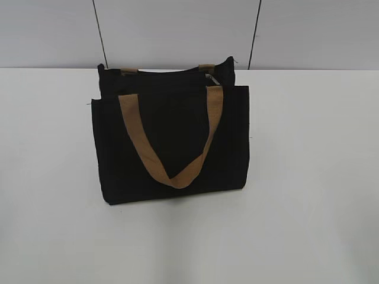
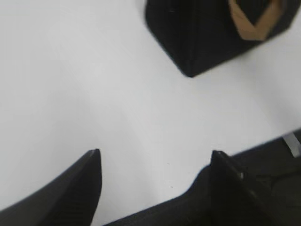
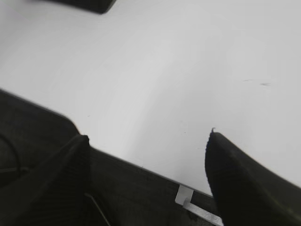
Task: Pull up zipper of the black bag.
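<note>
The black bag (image 1: pixel 172 139) stands upright on the white table in the exterior view, its tan front handle (image 1: pixel 172 160) hanging down over the front panel. The zipper (image 1: pixel 169 70) runs along the top rim; a small greyish bit shows near its right end. No gripper shows in the exterior view. In the left wrist view my left gripper (image 2: pixel 155 153) is open and empty above the table, with the bag's lower corner (image 2: pixel 197 37) far ahead at the top. In the right wrist view my right gripper (image 3: pixel 148 136) is open and empty; a bag corner (image 3: pixel 89 4) shows at the top edge.
The white table (image 1: pixel 308 177) spreads all round the bag. A grey wall (image 1: pixel 177 29) with dark seams stands behind it. A dark space past the table edge, with a small metal piece (image 3: pixel 183 194), lies under the right gripper and shows in the left wrist view (image 2: pixel 291 141).
</note>
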{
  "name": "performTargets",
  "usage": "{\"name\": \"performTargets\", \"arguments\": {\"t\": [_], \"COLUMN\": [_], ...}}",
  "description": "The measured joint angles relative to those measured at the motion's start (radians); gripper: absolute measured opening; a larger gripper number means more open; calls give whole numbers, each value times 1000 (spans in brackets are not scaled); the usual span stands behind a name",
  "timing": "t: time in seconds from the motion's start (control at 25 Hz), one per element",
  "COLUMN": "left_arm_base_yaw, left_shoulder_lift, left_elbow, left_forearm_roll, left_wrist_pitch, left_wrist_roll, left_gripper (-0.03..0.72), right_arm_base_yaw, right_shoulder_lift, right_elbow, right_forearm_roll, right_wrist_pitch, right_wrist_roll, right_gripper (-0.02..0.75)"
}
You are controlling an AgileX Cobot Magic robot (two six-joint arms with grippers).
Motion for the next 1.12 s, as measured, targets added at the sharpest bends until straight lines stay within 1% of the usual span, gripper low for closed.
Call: {"name": "performTargets", "arguments": {"t": [0.12,0.2,0.24,0.36,0.52,0.6,1.12], "left_arm_base_yaw": [171,256,296,368,429,442,442], "left_shoulder_lift": [-74,-113,-131,-170,-226,-234,-234], "left_elbow": [0,0,0,0,2,2,3], "left_forearm_roll": [0,0,0,0,-1,-1,-1], "left_wrist_pitch": [1,1,1,1,1,2,2], "left_wrist_roll": [0,0,0,0,0,0,0], "left_gripper": [506,498,495,491,489,489,489], "right_arm_base_yaw": [-129,-202,-221,-241,-244,-244,-244], "right_shoulder_lift": [-93,-149,-169,-211,-214,-214,-214], "right_elbow": [0,0,0,0,0,0,0], "right_forearm_roll": [0,3,6,15,18,18,20], "right_wrist_pitch": [0,0,0,1,0,0,0], "right_wrist_roll": [0,0,0,-1,-1,-1,-1], "right_gripper": [577,577,577,577,577,576,576]}}
